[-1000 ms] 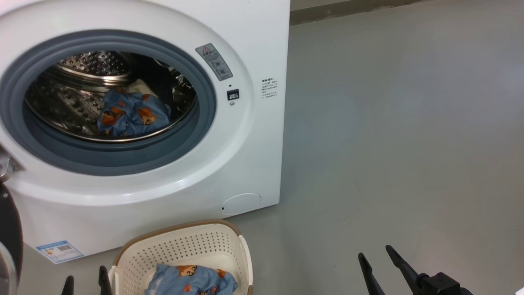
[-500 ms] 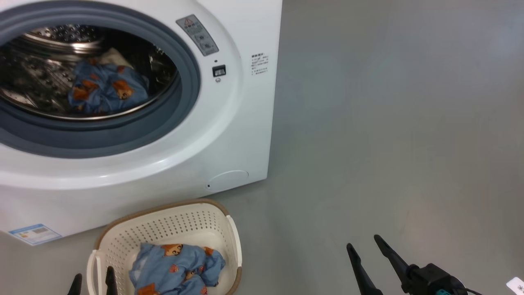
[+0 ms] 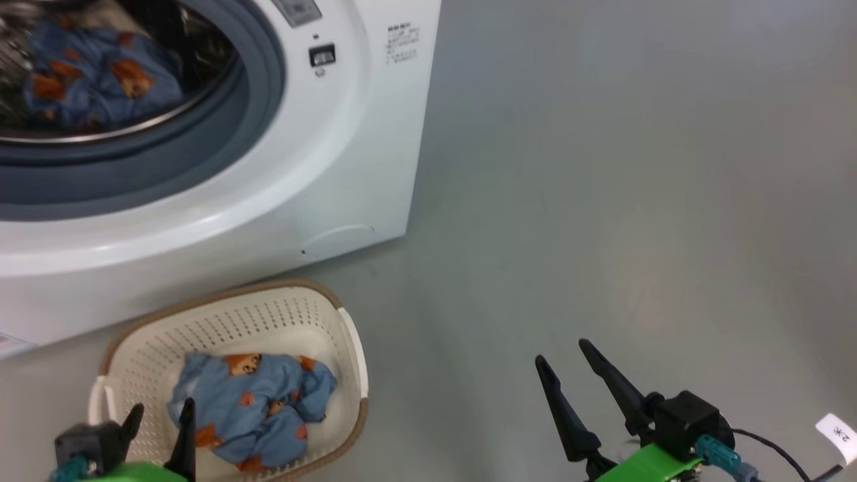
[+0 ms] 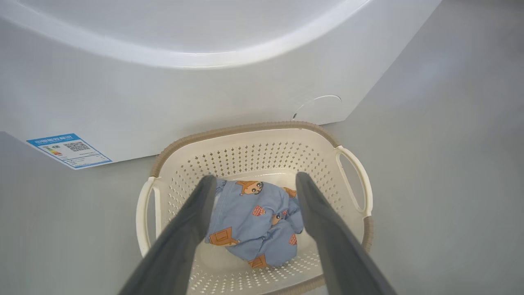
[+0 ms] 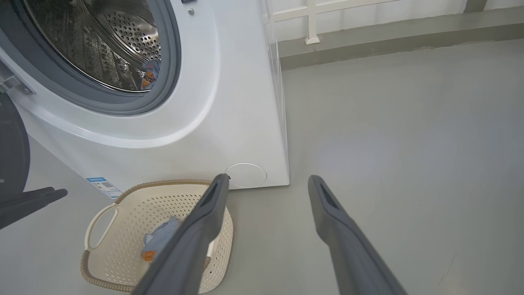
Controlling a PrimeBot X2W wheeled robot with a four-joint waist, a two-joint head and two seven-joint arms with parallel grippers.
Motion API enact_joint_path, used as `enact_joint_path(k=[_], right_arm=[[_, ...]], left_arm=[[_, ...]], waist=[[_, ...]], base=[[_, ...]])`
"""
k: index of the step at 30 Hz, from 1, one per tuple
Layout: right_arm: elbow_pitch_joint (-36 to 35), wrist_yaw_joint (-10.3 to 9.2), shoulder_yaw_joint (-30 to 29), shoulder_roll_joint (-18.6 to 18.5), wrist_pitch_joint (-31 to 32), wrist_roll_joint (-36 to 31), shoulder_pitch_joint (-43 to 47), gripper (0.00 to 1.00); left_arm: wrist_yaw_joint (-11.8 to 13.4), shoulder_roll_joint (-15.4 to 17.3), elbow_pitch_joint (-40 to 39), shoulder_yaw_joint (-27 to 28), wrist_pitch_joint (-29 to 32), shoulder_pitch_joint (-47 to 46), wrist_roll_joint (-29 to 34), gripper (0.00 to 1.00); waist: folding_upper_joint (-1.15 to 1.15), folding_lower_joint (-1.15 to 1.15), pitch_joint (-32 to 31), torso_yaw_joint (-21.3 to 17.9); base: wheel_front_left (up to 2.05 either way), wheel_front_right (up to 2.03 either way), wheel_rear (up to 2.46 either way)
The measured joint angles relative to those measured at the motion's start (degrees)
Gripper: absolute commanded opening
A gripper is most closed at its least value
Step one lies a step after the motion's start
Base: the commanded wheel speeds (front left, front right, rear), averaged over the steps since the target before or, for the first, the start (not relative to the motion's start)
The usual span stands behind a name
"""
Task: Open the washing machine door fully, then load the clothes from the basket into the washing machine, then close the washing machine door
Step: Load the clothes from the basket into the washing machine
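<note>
Head view: your left gripper (image 3: pixel 162 420) hangs over the near end of the basket (image 3: pixel 350 338), its two dark fingers spread wide with nothing between them. The basket sits on the grey floor (image 3: pixel 602 201) just in front of the washing machine (image 3: pixel 361 134) and holds one crumpled blue bear-print garment (image 3: pixel 254 402). From the left wrist view those fingers frame the cloth from above, apparently clear of it. Your right gripper (image 3: pixel 561 353) is equally wide and empty, parked over bare floor well to the side.

The washing machine door (image 5: pixel 12 151) is swung aside at the frame's edge in the right wrist view, and a matching blue garment (image 3: pixel 94 73) already lies in the steel drum (image 5: pixel 102 45), so you appear to be mid-loading, with the basket's last visible piece to go.

The next move likely calls for a straight descent onto the raised bunch of fabric and a firm close that takes cloth, not the perforated floor. Then lift clear of the brown rim and carry the piece over the grey gasket (image 3: pixel 261 87) into the drum. Closing the door follows.
</note>
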Motion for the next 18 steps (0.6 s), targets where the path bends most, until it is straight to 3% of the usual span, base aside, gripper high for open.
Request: enact_joint_path(k=[9,18], right_arm=[[-0.7,0.0,2.4,0.0,0.0,1.5,-4.6,1.0],[-1.1,0.0,5.2,0.0,0.0,3.6,-9.4,1.0]], left_arm=[[-0.5,2.9,1.0,-2.0,9.6,-5.6,-1.2,1.0],[-0.9,4.2,7.6,-2.6,16.1,-13.7,-2.5,1.0]], waist=[[0.0,0.0,7.3,-1.4],[0.0,0.0,14.0,-1.7]], base=[[0.0,0.0,0.0],[0.0,0.0,0.0]])
